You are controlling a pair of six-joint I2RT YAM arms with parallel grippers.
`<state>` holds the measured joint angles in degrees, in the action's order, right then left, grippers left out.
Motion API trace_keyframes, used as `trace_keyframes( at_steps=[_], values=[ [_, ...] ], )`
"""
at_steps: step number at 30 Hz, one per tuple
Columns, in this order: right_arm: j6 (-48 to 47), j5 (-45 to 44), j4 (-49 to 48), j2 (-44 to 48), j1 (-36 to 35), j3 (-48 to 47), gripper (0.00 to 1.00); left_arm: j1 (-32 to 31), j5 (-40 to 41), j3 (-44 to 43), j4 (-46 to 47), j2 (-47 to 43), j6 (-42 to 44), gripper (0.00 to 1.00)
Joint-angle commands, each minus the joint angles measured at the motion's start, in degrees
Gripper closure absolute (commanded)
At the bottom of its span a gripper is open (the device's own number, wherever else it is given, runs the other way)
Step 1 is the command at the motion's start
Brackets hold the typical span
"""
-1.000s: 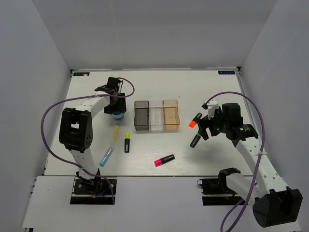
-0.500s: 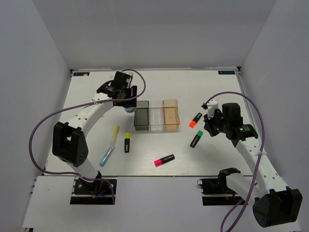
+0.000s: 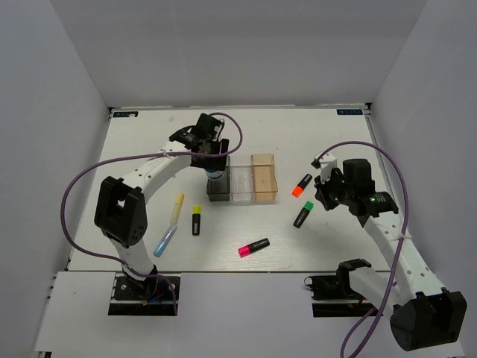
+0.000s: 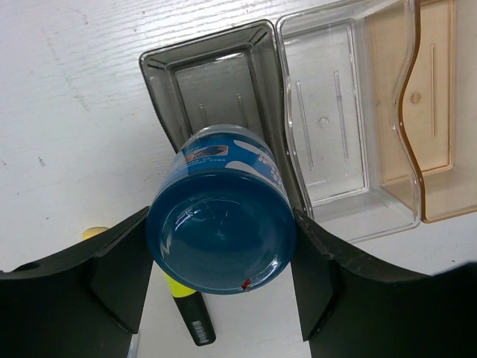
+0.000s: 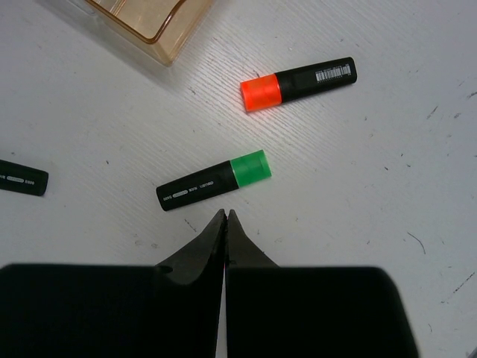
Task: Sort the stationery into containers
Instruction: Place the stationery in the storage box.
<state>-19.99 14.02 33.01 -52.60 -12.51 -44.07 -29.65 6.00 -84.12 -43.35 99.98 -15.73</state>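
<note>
Blue jar point(image 4: 221, 224) is pinched between the two fingers of the left gripper point(image 4: 221, 250), over the dark grey bin point(image 4: 160, 82), the leftmost of three joined bins. The right gripper point(image 5: 225, 224) has its fingers pressed together, holding nothing, close beside the green-capped highlighter point(image 5: 212, 180) lying on the white table point(image 5: 387, 186).

Bright, even, diffuse light fills the white enclosure, and shadows on the worktop point(image 3: 335, 149) are faint and soft. The overhead view is sharp. Soft glare sits on the blue jar point(image 4: 221, 227). The right gripper point(image 5: 226, 218) reads as mostly black, but its shape is clear.
</note>
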Motion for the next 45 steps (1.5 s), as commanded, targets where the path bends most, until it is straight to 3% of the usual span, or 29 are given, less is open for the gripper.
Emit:
trace_keyframes(
  at_steps=[1,15,21,28,29,32,33,38,45],
  values=[
    [-0.05,-0.05,-1.46,0.57,-0.23,0.48,1.0,-0.94,0.33,-3.42,0.73,-0.49,-0.1,1.0],
    [-0.14,-0.66,-1.55,0.65,-0.06,0.57,1.0,-2.08,0.07,-3.95,1.07,2.14,0.43,1.0],
    [-0.05,-0.66,-1.55,0.74,-0.23,0.48,1.0,-2.17,0.59,-4.21,-0.85,2.67,0.78,0.96],
    [0.04,-0.92,-1.64,0.74,-0.23,0.66,0.9,-2.17,0.77,-5.09,-1.82,3.81,0.7,0.77],
    [0.04,-0.75,-1.64,0.66,-0.14,0.57,0.9,-2.17,0.85,-5.09,-1.74,3.99,0.78,0.68],
    [0.04,-0.84,-1.64,0.66,-0.23,0.57,0.87,-2.17,0.94,-5.53,-2.17,4.43,0.78,0.59],
    [-0.05,-0.84,-1.55,0.57,0.03,0.57,0.87,-2.08,1.03,-5.88,-2.35,4.52,0.78,0.51],
    [0.04,-0.92,-1.64,0.83,-0.14,0.57,0.86,-2.17,1.65,-6.94,-3.05,5.31,0.7,0.39],
    [0.04,-1.01,-1.64,0.83,-0.06,0.57,0.81,-2.17,1.56,-7.64,-3.67,5.4,0.7,0.32]
  ],
)
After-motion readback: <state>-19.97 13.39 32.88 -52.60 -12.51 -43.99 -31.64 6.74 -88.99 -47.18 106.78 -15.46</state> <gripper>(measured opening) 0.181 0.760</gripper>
